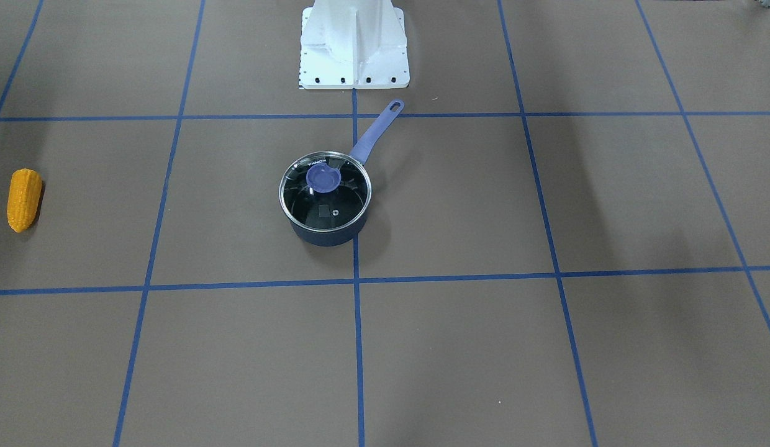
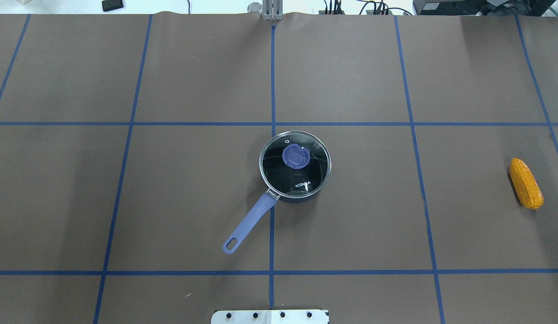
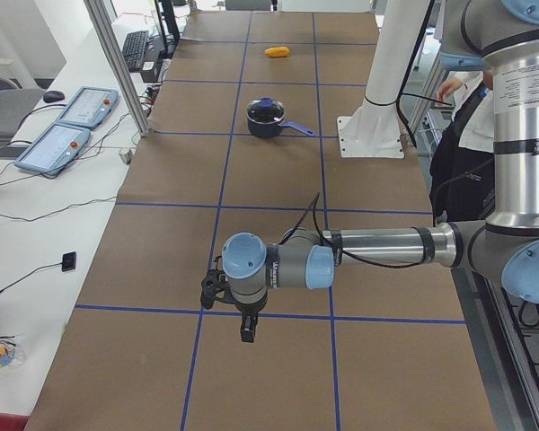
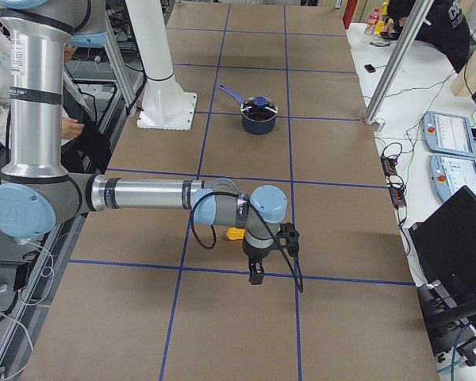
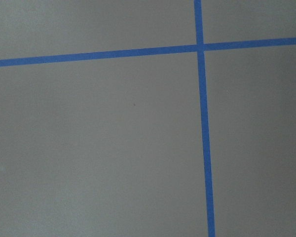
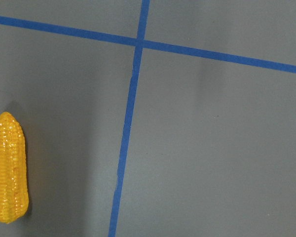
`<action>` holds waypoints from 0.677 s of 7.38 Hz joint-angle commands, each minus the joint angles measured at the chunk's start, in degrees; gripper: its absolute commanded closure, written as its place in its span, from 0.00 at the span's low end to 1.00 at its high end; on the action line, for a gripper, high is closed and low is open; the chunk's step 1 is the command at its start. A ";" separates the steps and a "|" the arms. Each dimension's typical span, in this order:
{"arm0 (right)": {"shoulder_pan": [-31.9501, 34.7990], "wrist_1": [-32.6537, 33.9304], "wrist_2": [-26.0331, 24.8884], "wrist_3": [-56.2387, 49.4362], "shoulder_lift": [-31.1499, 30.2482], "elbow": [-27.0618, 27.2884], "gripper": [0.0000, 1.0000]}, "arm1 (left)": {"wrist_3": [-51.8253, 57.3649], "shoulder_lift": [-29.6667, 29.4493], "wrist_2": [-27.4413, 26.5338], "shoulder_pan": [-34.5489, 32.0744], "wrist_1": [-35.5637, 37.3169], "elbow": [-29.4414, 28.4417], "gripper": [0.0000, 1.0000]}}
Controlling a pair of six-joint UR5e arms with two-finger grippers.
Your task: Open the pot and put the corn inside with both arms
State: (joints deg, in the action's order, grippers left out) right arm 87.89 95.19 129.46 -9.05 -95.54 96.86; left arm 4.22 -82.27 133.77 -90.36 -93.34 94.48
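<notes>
The dark navy pot (image 1: pixel 328 236) stands near the table's middle with its glass lid (image 1: pixel 335 205) on, the lavender knob (image 1: pixel 323 178) on top. Its long handle (image 2: pixel 249 222) points toward the robot base. The corn (image 2: pixel 526 183) lies far off on the robot's right side; it also shows in the right wrist view (image 6: pixel 8 168). My left gripper (image 3: pixel 242 328) hangs over bare table far from the pot (image 3: pixel 268 118). My right gripper (image 4: pixel 256 274) hangs close to the corn (image 4: pixel 235 233). I cannot tell whether either is open or shut.
The white base plate (image 1: pixel 354 71) stands behind the pot. Blue tape lines grid the brown table (image 2: pixel 171 202). Control pendants (image 3: pixel 63 126) and cables lie along the table's far side. A person (image 3: pixel 472 117) stands by the robot.
</notes>
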 commanded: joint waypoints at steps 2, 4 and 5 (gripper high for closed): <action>0.00 0.00 0.00 0.00 0.00 0.09 0.00 | 0.00 0.00 0.00 0.01 0.09 1.05 0.02; 0.00 0.00 0.09 0.09 0.61 0.09 0.00 | 0.96 0.09 -0.52 0.01 -0.43 1.58 0.02; 0.00 -1.65 0.09 0.09 0.88 0.09 0.00 | 3.05 0.70 -0.18 0.01 -2.35 1.58 0.02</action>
State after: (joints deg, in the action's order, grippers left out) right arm 87.89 94.78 129.52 -8.98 -95.00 96.93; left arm 5.41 -82.05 133.50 -90.35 -94.10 95.99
